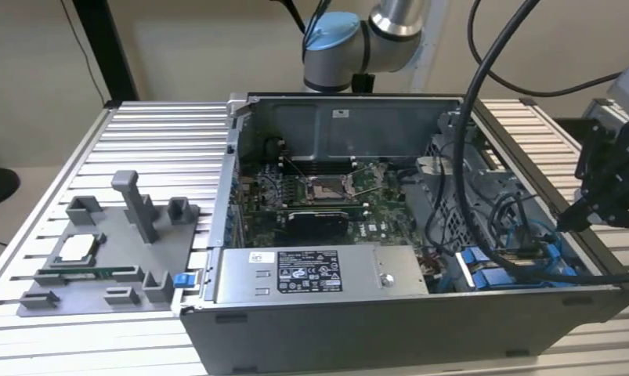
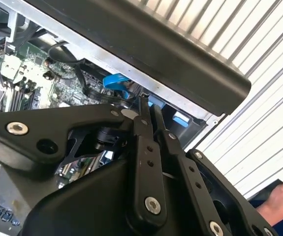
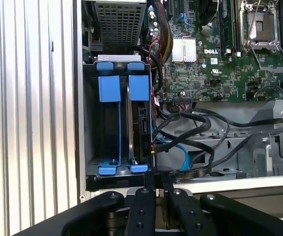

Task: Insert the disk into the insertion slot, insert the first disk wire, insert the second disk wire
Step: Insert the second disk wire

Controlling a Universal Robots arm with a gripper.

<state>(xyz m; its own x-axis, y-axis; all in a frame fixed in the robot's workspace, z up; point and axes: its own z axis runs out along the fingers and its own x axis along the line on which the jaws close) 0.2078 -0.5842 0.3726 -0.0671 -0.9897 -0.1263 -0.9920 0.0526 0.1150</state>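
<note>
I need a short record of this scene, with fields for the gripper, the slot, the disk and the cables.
gripper: fingers shut, at the case's edge, close to the slot
insertion slot: grey bay with blue tabs, in a corner of the case
disk: appears seated on edge inside the slot
blue cable: lies loose beside the slot, its end not clear

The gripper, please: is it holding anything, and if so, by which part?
Yes, a cable, by its end: the gripper is shut on it, by the computer case edge.
</note>
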